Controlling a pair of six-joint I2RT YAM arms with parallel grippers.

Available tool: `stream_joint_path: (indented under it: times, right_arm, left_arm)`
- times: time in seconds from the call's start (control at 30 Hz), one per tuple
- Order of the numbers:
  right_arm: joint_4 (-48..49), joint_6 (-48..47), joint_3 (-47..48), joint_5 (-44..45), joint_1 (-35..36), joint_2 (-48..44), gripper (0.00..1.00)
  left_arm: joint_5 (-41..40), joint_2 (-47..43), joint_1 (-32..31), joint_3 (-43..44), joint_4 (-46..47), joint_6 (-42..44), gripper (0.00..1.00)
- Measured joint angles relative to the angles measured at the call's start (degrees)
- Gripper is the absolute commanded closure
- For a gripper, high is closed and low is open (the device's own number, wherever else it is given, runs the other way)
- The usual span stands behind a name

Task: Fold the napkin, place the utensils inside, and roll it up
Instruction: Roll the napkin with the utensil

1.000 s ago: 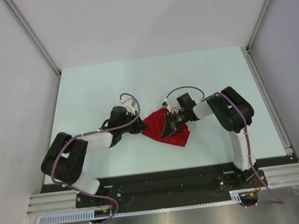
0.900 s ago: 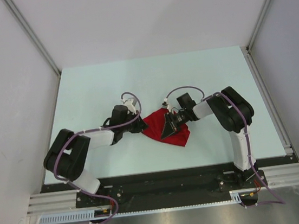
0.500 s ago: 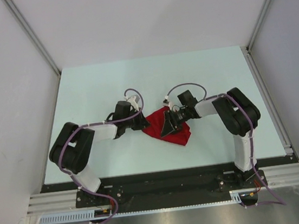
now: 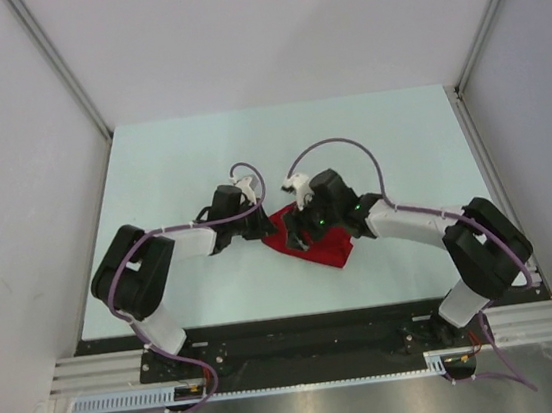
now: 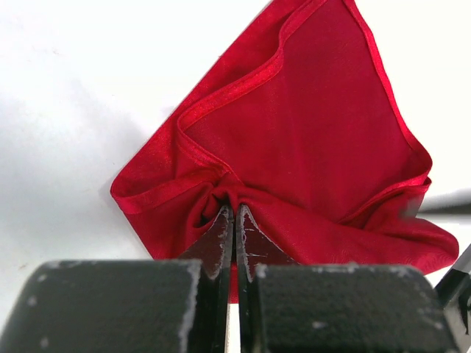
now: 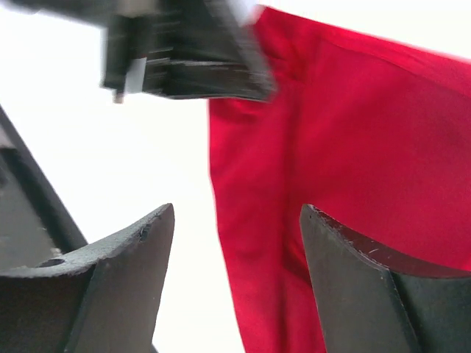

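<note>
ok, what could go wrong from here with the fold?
1. Left jaws are shut on a bunched pinch of the napkin; a pull could drag or undo the fold rather than tidy it.
2. Right jaws stand open over the napkin's edge, close to the tip of the left arm; closing in might bump it.
3. No utensil shows in any view, so rolling now may leave it out.

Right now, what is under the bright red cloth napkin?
Only the pale tabletop shows around the bright red cloth napkin. No orange utensil is visible; the folded layers cover whatever may lie beneath or inside.
</note>
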Motion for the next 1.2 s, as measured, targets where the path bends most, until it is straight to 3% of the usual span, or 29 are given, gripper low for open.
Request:
stream_joint_path:
  times: [0.17,0.47,0.67,0.7,0.77,0.87,0.9,0.93,1.0,1.2]
  right_arm:
    - [1.95,-6.82,-2.27,14.47,12.46,-1.49,0.25]
    - [2.14,-13.6,-3.65,31.71,19.54,2.58,0.32]
    - [2.86,-14.91,-3.61,35.69,19.91,5.16,0.59]
    - [2.91,-14.75,-3.61,35.76,19.65,5.42,0.67]
    - [3.15,-14.43,-3.61,34.88,18.71,5.75,0.73]
    - [3.34,-14.19,-3.61,31.04,17.09,5.75,0.81]
    - [3.39,-14.25,-3.61,29.09,16.83,5.73,0.84]
    - [3.39,-14.23,-3.61,27.61,15.61,5.66,0.85]
    - [3.45,-13.97,-3.61,23.26,13.6,5.55,0.89]
    - [2.99,-12.13,-3.04,10.6,8.2,5.97,0.91]
  left_arm:
    - [0.09,0.04,0.02,0.33,-0.63,0.07,1.0]
    - [0.35,0.02,0.04,0.66,-1.46,0.48,1.0]
    - [0.48,0.0,0.09,0.74,-1.77,0.48,1.0]
    - [0.48,-0.04,0.09,0.74,-1.9,0.48,1.0]
    - [0.5,-0.24,0.11,0.74,-2.32,0.48,0.99]
    - [0.52,-0.9,0.42,0.68,-3.19,0.44,0.6]
    - [0.55,-1.46,0.59,0.55,-3.65,0.37,0.39]
    - [0.57,-2.43,1.03,0.17,-4.22,0.02,0.32]
    - [0.46,-5.16,2.29,-1.01,-5.29,-0.81,0.23]
    - [-3.28,-20.04,10.36,-5.18,-8.13,-2.64,0.21]
